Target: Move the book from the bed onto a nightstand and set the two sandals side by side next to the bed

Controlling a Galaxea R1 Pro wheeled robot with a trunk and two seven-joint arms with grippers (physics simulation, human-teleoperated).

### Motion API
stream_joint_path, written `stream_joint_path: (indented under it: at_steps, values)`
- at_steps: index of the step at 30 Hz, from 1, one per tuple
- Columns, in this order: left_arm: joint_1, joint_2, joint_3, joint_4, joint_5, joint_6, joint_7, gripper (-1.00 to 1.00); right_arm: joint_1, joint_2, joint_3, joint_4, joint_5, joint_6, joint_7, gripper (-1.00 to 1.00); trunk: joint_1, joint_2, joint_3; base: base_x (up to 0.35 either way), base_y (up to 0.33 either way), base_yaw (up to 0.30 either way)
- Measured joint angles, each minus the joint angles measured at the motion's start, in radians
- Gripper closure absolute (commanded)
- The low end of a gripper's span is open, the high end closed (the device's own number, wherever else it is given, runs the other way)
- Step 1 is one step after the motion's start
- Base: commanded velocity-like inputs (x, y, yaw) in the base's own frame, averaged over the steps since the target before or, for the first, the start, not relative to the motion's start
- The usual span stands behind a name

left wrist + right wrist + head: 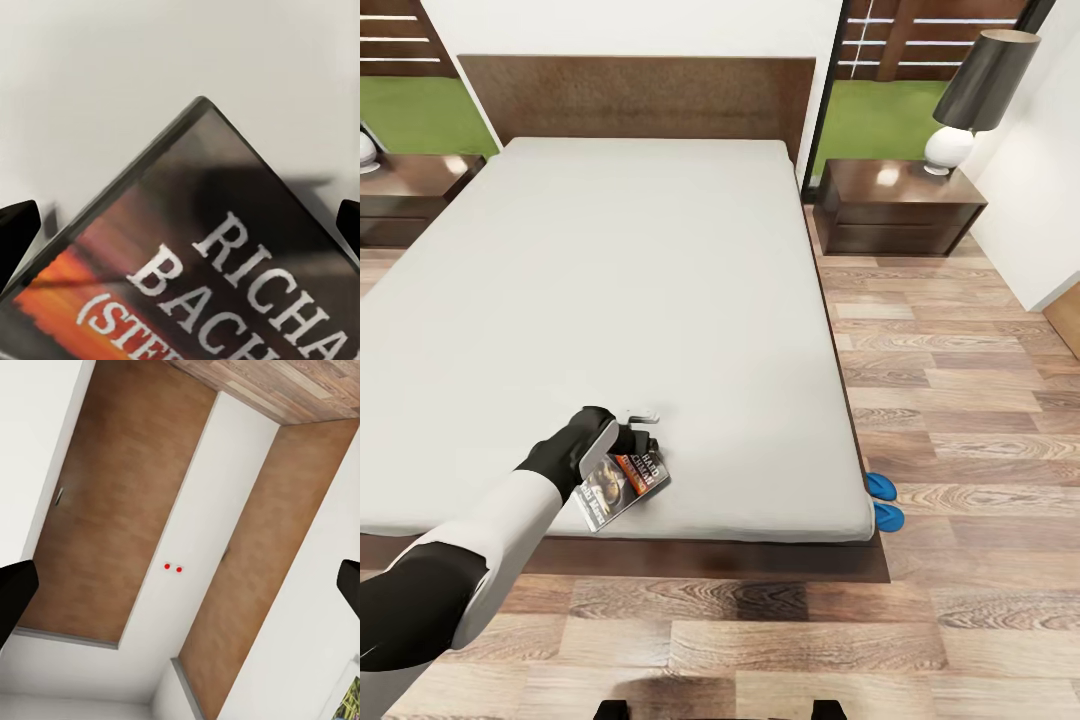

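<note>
Grey mattress of the bed (630,300) takes up most of your head view, with the dark headboard at 12 o'clock and wood-plank floor (960,400) running along its right side and foot. Two nightstands flank the headboard: one (895,208) at 1 o'clock carrying a black-shaded lamp (975,95), the other (405,195) at 10 o'clock, partly cut off.

Your left arm reaches in from 7 o'clock. Left gripper (628,440) sits at the book (622,487), which lies on the mattress close to the foot edge, near 7 o'clock, tilted so one corner points up the bed. In the left wrist view the book (217,262) lies between the two dark fingertips (16,232), which stand wide apart; you cannot tell whether either touches the cover.

Two sandals (882,502) lie side by side on the floor at 4 o'clock, tucked against the bed's corner.

Right wrist view: fingertips (15,592) spread wide, nothing between them, brown doors (127,495) and white wall beyond.
</note>
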Motion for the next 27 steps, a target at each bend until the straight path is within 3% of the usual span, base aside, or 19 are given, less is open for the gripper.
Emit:
stream_joint_path:
  at_steps: [27]
  values:
    - [0.0, 0.0, 0.0, 0.0, -0.003, 0.0, 0.0, -1.0, 0.0, 0.002, 0.0, 0.0, 0.0, 0.0, 0.0, -1.0, 0.0, 0.0, 0.0, -0.017, 0.0, 0.0]
